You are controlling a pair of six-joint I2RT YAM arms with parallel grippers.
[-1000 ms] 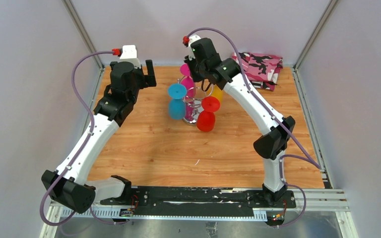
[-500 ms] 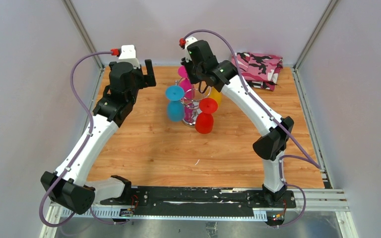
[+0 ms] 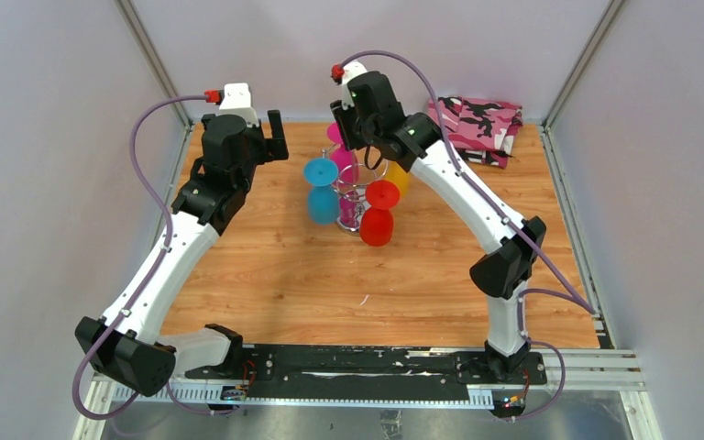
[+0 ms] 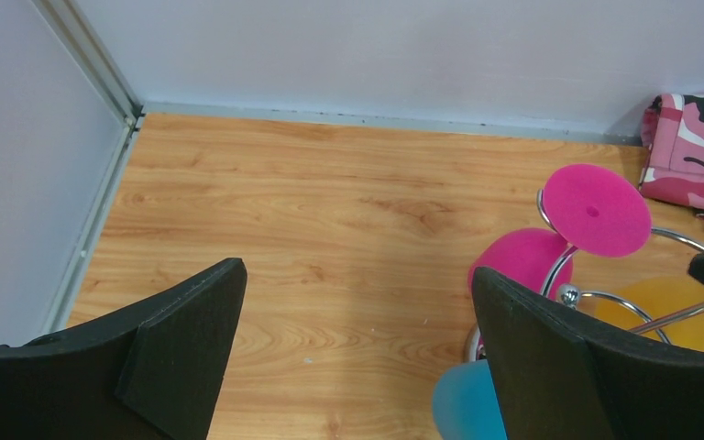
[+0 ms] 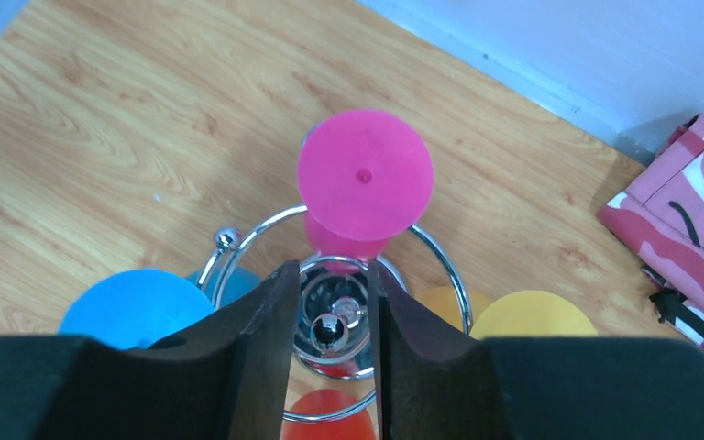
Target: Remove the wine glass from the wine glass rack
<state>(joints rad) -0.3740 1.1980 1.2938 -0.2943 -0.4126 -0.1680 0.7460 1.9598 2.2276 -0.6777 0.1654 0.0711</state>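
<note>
Right hand (image 5: 330,270) hovers directly over the wine glass rack (image 5: 328,332), and through my wrist view its two black fingers stand only a narrow slot apart, grasping nothing; the chrome ball on the centre post shows in the gap. Nothing is off yet: the magenta wine glass (image 5: 365,174) hangs upside down from the far hook, foot up and bowl below, with the blue glass (image 5: 128,302), the yellow glass (image 5: 532,316) and the red glass (image 5: 330,412) slung the same way around the ring. The narrow slot is widening as the fingers open, and the magenta one sits straight ahead of the fingers. Left hand (image 4: 357,273) is spread wide and released, parked to the left of the rack over bare desk (image 4: 330,183), probably to stay out of the way. Pink camouflage cloth (image 5: 687,211) lies at the far right, well apart.
</note>
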